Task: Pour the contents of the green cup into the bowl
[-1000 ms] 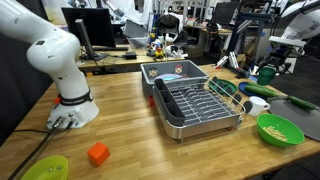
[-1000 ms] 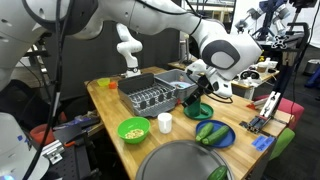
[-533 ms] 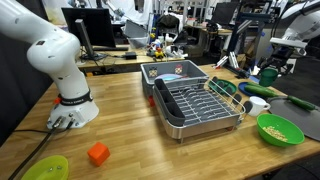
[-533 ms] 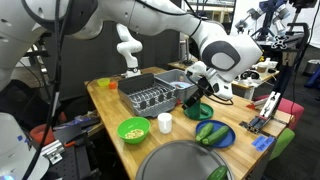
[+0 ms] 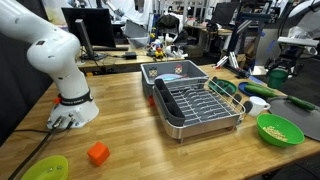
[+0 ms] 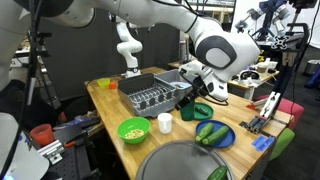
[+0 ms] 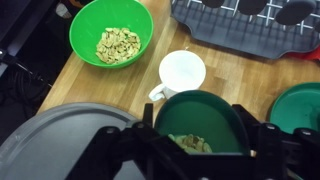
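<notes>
My gripper [image 7: 204, 138] is shut on the dark green cup [image 7: 200, 112] and holds it upright in the air. Yellowish-tan bits show inside the cup. The lime-green bowl [image 7: 110, 35], with tan bits in it, stands on the wooden table ahead and to the left in the wrist view, beyond a small white cup [image 7: 180, 72]. In both exterior views the gripper [image 5: 281, 64] [image 6: 197, 86] hangs above the table. The bowl [image 5: 280, 129] [image 6: 133, 129] sits near the table's front edge, apart from the gripper.
A metal dish rack [image 5: 200, 102] [image 6: 150, 95] stands mid-table. A dark green dish [image 6: 200, 111] lies to the right of the gripper in the wrist view, and a blue plate with green vegetables [image 6: 213, 133] beside it. The white cup [image 6: 165, 122] stands between bowl and dish. A large grey disc [image 7: 50, 140] lies close by.
My gripper has risen a little with the green cup and shifted slightly away from the rack. Nothing on the table has moved.
</notes>
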Tool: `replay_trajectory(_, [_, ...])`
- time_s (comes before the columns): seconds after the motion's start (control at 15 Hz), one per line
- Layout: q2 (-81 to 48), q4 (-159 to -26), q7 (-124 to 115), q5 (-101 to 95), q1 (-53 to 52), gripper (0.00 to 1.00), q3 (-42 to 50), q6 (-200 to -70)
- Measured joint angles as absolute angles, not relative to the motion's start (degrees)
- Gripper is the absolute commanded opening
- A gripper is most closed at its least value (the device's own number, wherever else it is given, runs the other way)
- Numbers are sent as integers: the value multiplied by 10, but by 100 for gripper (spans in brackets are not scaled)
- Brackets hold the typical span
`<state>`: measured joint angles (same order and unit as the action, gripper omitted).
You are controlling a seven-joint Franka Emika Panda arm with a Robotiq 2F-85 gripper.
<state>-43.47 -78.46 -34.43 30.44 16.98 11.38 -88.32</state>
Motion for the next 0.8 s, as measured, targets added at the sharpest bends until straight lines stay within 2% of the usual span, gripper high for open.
replay_trajectory(0.53, [-374,-953,-345,309,152,52,114,-978])
replay_trajectory(0.6, [-366,-974,-347,314,148,77,114,-1000])
replay_trajectory(0.8, [-365,-978,-347,314,145,77,114,-1005])
